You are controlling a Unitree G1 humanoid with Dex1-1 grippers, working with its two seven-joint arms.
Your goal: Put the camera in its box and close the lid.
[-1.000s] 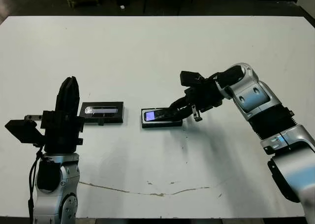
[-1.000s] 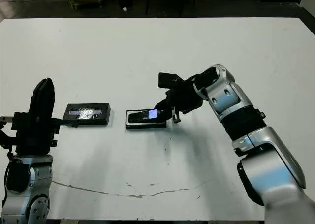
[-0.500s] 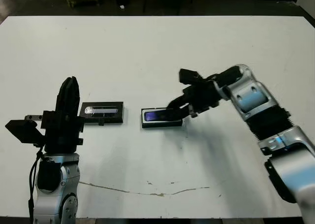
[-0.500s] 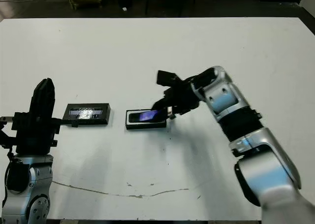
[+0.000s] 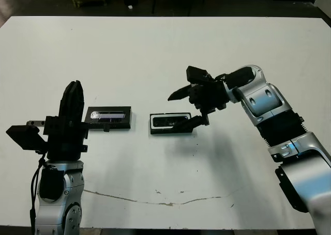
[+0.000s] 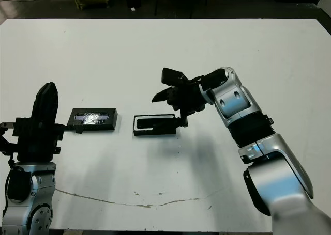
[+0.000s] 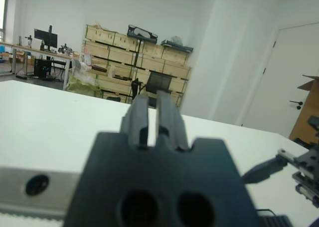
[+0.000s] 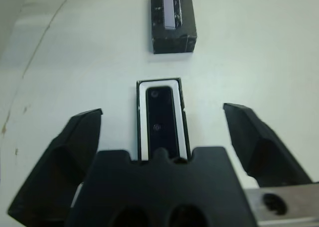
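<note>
The camera (image 8: 161, 121) lies in the box (image 5: 170, 124), the lid (image 5: 108, 118) at nine o'clock, right gripper (image 5: 187, 107) spread wide, left gripper (image 7: 154, 118) pressed together.

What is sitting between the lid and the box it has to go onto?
Nothing visible. The lid lies flat beside the box, apart from it, with only bare white table between them. The camera already sits inside the box.

Camera (image 8: 161, 121) seemingly flat in box (image 8: 141, 118), between spread pincer (image 8: 164, 137) fingers.
</note>
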